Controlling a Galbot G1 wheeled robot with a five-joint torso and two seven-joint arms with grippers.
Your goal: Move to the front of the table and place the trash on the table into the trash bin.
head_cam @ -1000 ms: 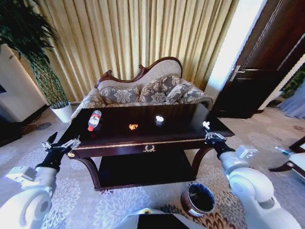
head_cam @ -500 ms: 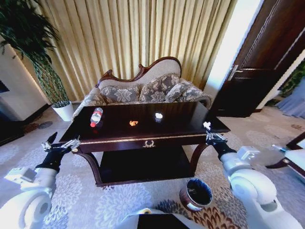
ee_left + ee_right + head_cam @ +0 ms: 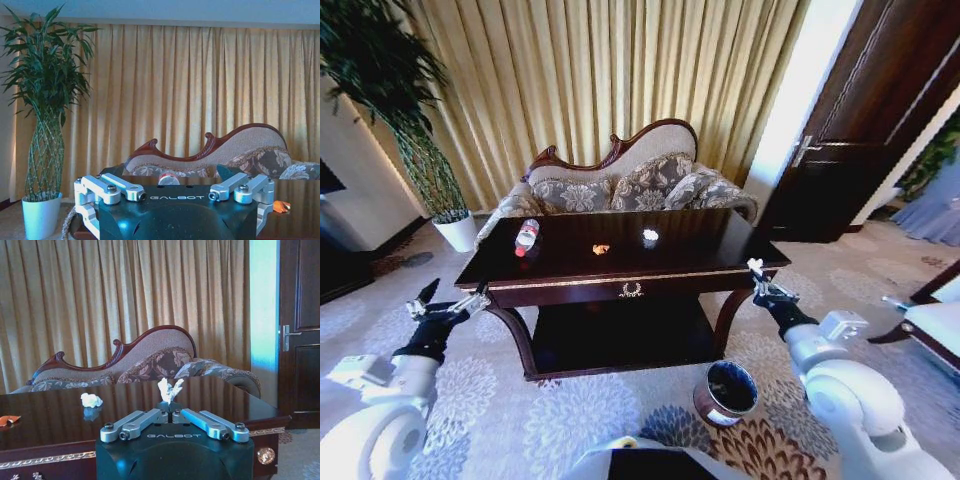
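Left end effector [image 3: 448, 297] hangs off the front-left corner of the surface [image 3: 620, 272], well above its edge, fingers spread and holding nothing. Right end effector [image 3: 756, 272] sits just off the front-right corner, fingers closed together with a paper wad between them.

The rest of the trash lies on the surface:
- bottle [image 3: 526, 237], on its side toward the left end
- orange scrap [image 3: 601, 249], near the middle
- paper wad [image 3: 650, 235], right of the scrap and slightly farther back

The trash bin [image 3: 725, 392] stands upright on the carpet, in front of the right front leg and below the right arm. The sofa [image 3: 620, 185] stands behind the surface.

Judged step: backing away from the front of the surface, one paper wad already picked.

Procedure for a good next approach:
1. Centre the base on the gold emblem [image 3: 631, 290] so that both arms flank the front edge evenly.
2. Stop with all three items inside arm reach; the wad lies farthest back.
3. Keep both end effectors clear of the corners during the final advance; both are close to them.
4. Keep the base off the trash bin, which would tip easily if nudged.
5. Expect the bottle to roll when touched; grasp across its body
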